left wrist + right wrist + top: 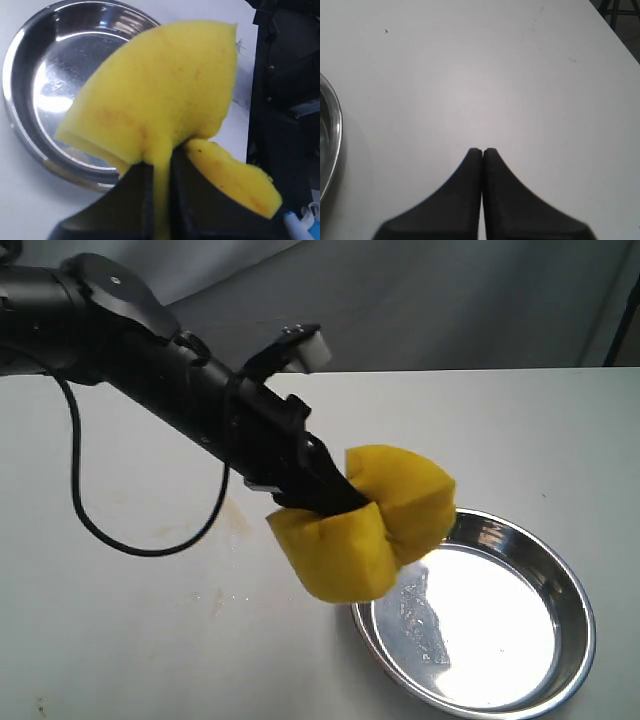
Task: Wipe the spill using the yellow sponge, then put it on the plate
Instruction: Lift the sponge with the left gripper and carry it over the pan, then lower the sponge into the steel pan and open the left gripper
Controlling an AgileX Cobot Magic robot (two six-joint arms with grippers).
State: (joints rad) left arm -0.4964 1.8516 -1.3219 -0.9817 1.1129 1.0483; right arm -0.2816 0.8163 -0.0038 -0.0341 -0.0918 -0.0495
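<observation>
My left gripper (335, 498) is shut on the yellow sponge (365, 530), pinching its middle so both ends bulge out. The sponge hangs in the air above the left rim of the steel plate (575, 590). In the left wrist view the squeezed sponge (160, 95) fills the centre, with the plate (20, 120) beneath and beyond it. Faint tan smears of the spill (235, 520) mark the white table left of the sponge. My right gripper (482, 150) is shut and holds nothing over bare table; it does not show in the exterior view.
A black cable (120, 535) loops down from the left arm and back up to its wrist. The plate's rim (332, 120) shows at the edge of the right wrist view. The white table's far edge (480, 370) runs behind the arm.
</observation>
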